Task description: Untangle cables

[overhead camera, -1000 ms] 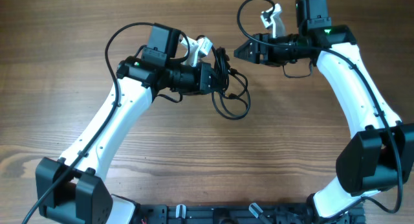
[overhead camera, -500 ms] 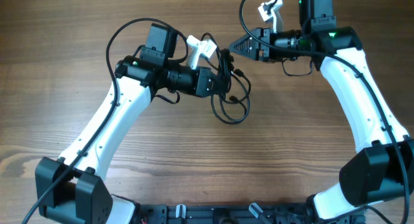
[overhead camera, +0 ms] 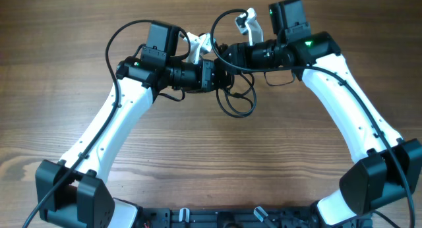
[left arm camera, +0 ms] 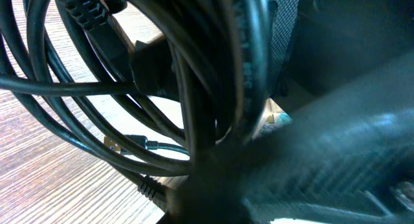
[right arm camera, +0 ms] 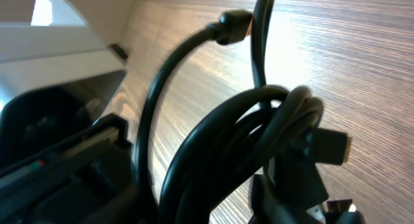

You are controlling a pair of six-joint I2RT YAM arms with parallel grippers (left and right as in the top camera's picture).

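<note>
Both grippers meet nose to nose over the far middle of the wood-grain table point(overhead camera: 66, 30), with the cables point(overhead camera: 239, 104) between them.
- left gripper point(overhead camera: 216, 76): clamped on the cables at the top of the bundle. The loose loops drop from there toward the near side.
- right gripper point(overhead camera: 227, 57): tip is right at the same bundle, touching or just beside it. Fingers are hidden by cord and by the left gripper, so I can't tell if they're open or closed.
- In the way: each arm's own thicker black wire arcs over its wrist, and both white gripper handles crowd the same spot. In the left wrist view the right half is a dark blur too close to read.
- Cables: thin, round, glossy black cords with several strands overlapping in curved loops point(left arm camera: 194, 107). A small metal-tipped plug point(left arm camera: 115, 146) hangs low over the table.
- Right wrist view: the cords bunch into a thick twisted knot point(right arm camera: 220, 146). One moulded round plug point(right arm camera: 234, 23) sticks up, and a flat rectangular connector point(right arm camera: 331, 146) pokes out to the side.
- Table: matte, fine straight grain.
</note>
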